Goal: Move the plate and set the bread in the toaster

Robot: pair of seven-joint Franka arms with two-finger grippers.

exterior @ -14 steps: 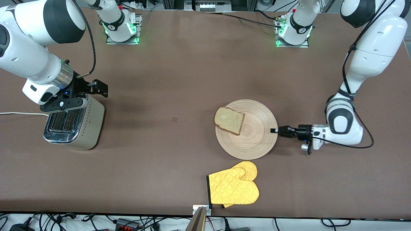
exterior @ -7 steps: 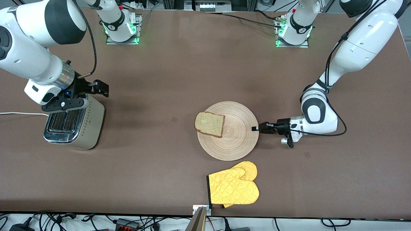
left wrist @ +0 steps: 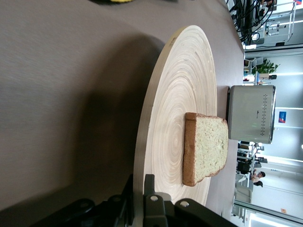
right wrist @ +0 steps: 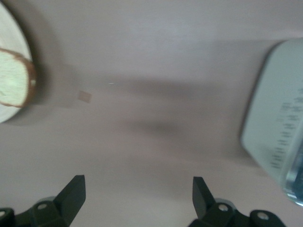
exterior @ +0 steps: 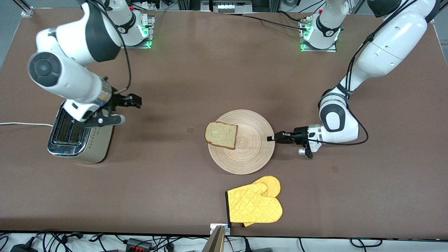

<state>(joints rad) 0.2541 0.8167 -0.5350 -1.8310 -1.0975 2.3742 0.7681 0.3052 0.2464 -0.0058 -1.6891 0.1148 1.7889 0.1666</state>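
Note:
The light-wood plate [exterior: 252, 152] lies mid-table with the bread slice [exterior: 221, 135] on its edge toward the toaster. My left gripper [exterior: 271, 138] is shut on the plate's rim at the side toward the left arm's end. In the left wrist view the fingers [left wrist: 149, 185] pinch the rim of the plate [left wrist: 184, 90], the bread [left wrist: 208, 147] lies on it and the toaster [left wrist: 251, 113] stands past it. The beige toaster [exterior: 98, 143] stands at the right arm's end. My right gripper [exterior: 130, 112] is open and empty, over the table beside the toaster. The right wrist view shows that gripper [right wrist: 137, 191], the toaster [right wrist: 277, 142], the bread [right wrist: 14, 78] and the plate's edge [right wrist: 7, 28].
A yellow oven mitt [exterior: 254, 205] lies nearer the front camera than the plate, close to its rim. The toaster's white cord [exterior: 21, 124] runs off the table's end. A small brown square mark [exterior: 190, 130] is on the table between toaster and plate.
The left gripper has slid the plate with the bread toward the toaster. The right arm has swung from over the toaster out toward the middle of the table.

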